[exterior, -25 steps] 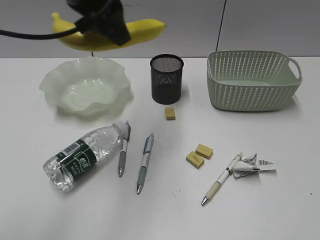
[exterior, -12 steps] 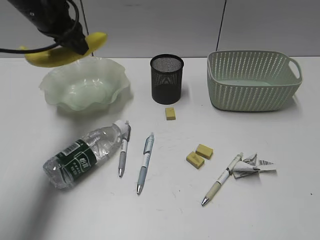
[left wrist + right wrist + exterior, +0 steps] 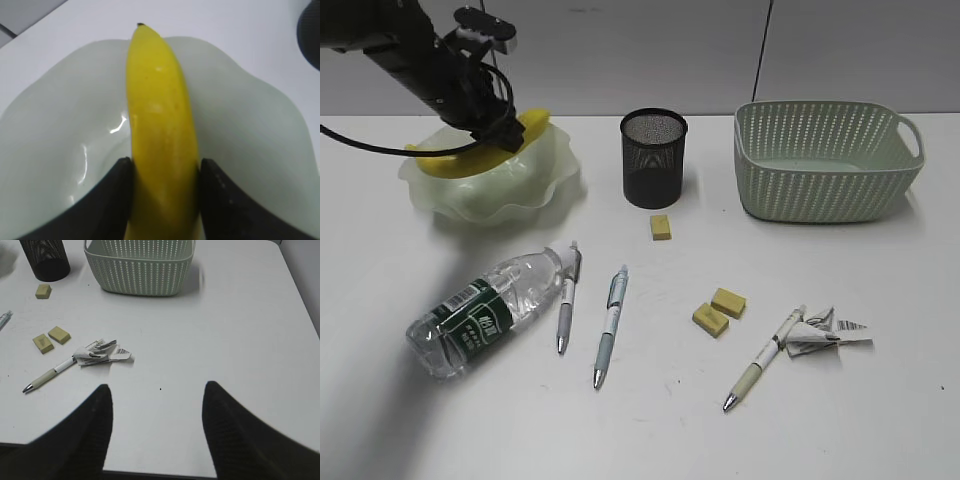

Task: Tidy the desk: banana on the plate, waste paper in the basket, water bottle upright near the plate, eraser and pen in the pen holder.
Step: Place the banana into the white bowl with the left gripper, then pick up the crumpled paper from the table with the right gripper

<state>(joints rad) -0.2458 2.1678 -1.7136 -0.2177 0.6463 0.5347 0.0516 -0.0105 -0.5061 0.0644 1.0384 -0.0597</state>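
Note:
My left gripper (image 3: 498,128) is shut on the yellow banana (image 3: 160,115) and holds it low inside the pale green ruffled plate (image 3: 535,185); the plate also shows in the left wrist view (image 3: 250,135). The banana (image 3: 532,124) lies across the dish. The water bottle (image 3: 485,312) lies on its side on the desk (image 3: 650,430). Three pens (image 3: 610,325) and three yellow erasers (image 3: 719,311) lie loose. The waste paper (image 3: 825,333) lies at the right, also in the right wrist view (image 3: 102,353). The pen holder (image 3: 653,158) and basket (image 3: 825,160) stand at the back. My right gripper (image 3: 156,390) is open and empty.
One eraser (image 3: 661,227) lies just in front of the pen holder. A white pen (image 3: 50,375) touches the waste paper. The left arm and its cable (image 3: 380,150) reach over the plate's left side.
My left gripper has carried the banana down and left, from above the back of the desk into the plate.

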